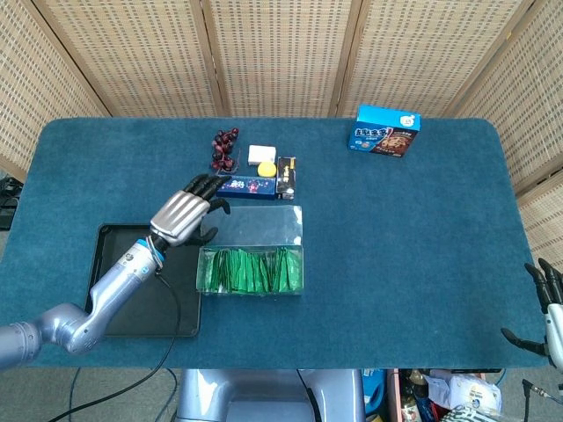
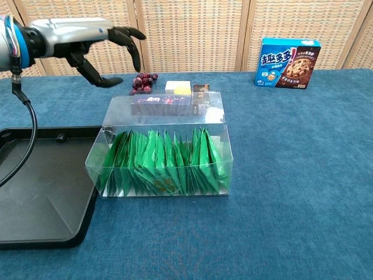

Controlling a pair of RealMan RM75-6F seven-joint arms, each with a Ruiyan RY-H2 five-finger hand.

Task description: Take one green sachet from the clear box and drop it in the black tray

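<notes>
Head view shows my left arm reaching in from the lower left, passing over the black tray (image 1: 114, 242), with my left hand (image 1: 182, 217) raised above the table just beside the left rear corner of the clear box (image 1: 251, 251). Its back faces up and its dark fingers (image 1: 208, 185) point toward the far side of the table, fanned apart and a little curled at the tips — they hold nothing and touch nothing. From the chest view the same left hand (image 2: 87, 38) hangs well above the box (image 2: 163, 149), the thumb angled down and away from the rest.

Green sachets (image 2: 160, 163) stand upright in a packed row inside the clear box, which sits just to the right of the black tray (image 2: 35, 181); no sachet lies in the tray.

My right hand (image 1: 547, 303) shows only at the lower right edge of the head view, off the table's corner, fingers apart and holding nothing.

Behind the box lie a dark blue carton (image 1: 246, 185), a bunch of grapes (image 1: 223, 147) and, further right, a blue biscuit box (image 1: 386, 131).
</notes>
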